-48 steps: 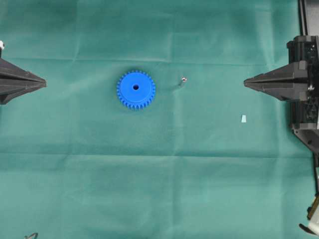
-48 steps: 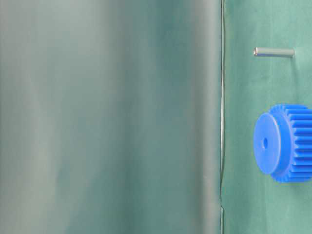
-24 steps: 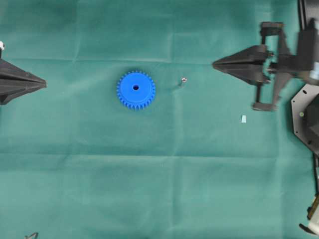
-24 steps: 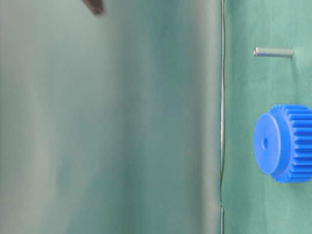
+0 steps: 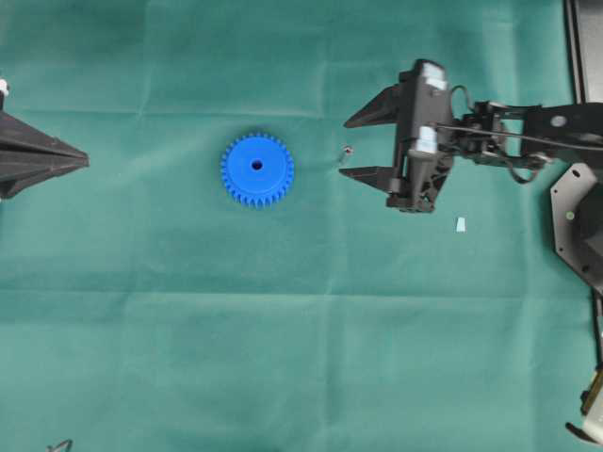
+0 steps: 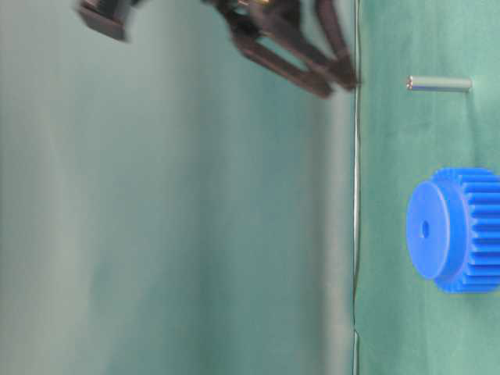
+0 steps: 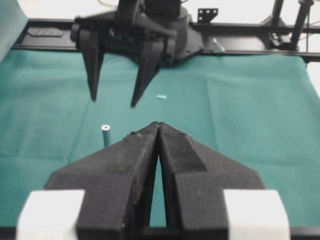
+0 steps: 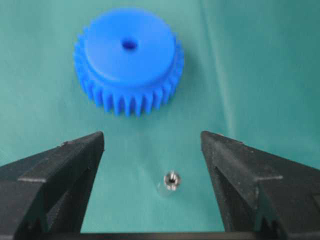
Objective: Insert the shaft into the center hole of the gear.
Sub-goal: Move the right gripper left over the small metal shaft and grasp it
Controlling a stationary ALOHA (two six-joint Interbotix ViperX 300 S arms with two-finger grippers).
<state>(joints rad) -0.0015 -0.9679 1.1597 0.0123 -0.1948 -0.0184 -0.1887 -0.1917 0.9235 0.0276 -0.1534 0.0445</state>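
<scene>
Overhead view: right gripper wide open, holding nothing, fingers either side of upright shaft w/o touching. Gear lies flat on green cloth, centre hole up, near shaft. Left gripper closed, empty, at left edge.

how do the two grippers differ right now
The right gripper is open, its fingers spread to either side of the upright shaft; the left gripper is shut, fingers pressed together. The right gripper sits near the gear; the left gripper sits at the table edge. Neither holds anything.
</scene>
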